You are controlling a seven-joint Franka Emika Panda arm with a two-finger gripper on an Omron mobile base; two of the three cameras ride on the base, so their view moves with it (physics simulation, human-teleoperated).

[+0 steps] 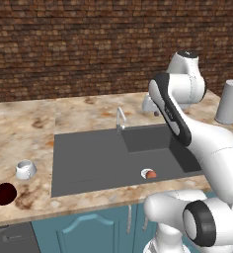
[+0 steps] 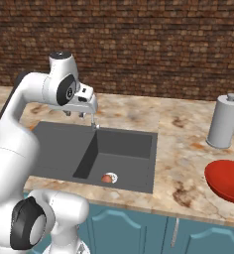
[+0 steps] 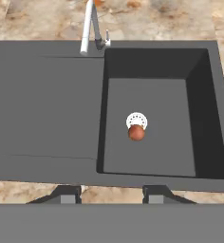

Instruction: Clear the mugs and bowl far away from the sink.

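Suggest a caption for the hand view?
Open gripper poised over the sink, faucet above, small brown ball by the drain.

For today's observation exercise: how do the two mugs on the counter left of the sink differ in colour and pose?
The white mug is pale grey-white, while the maroon mug is very dark red. The white mug stands farther back, nearer the sink; the maroon mug sits closer to the counter's front edge. Both are small and rest apart on the marbled counter.

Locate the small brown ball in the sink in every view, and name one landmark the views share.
Left base view: brown ball at the basin's front, right of centre.
Right base view: low in the basin, left of centre.
Hand view: mid-picture, on the basin floor.
Shared landmark: the white drain beside it.
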